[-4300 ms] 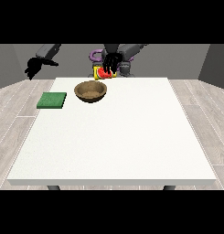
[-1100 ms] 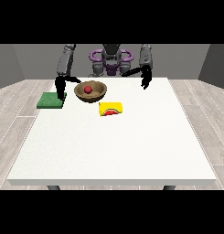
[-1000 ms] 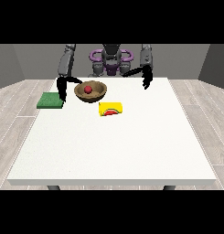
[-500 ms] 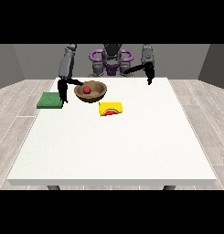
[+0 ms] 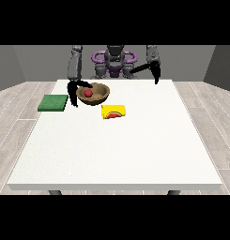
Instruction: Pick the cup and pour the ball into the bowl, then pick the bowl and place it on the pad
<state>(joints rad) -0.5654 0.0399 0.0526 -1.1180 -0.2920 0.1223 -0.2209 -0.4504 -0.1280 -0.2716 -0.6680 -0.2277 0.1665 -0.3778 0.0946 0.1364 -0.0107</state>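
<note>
The brown wooden bowl [image 5: 98,97] stands at the table's far left with the red ball [image 5: 88,93] inside it. The hand at the view's left [image 5: 73,90] is at the bowl's left rim, its thumb [image 5: 85,85] over the rim and its fingers down the outside. The yellow cup [image 5: 113,112] lies on its side just in front and to the right of the bowl. Left of the bowl, the green pad [image 5: 53,102] lies flat. The hand at the view's right [image 5: 156,75] hangs above the table's far edge, fingers straight down, holding nothing.
The white table [image 5: 121,150] stretches wide towards the camera in front of the cup. The robot's purple and grey torso [image 5: 114,61] stands behind the far edge.
The hand at the view's left moved from beside the pad onto the bowl's left rim. The hand at the view's right rose and drew back. Bowl, ball and cup stayed put.
</note>
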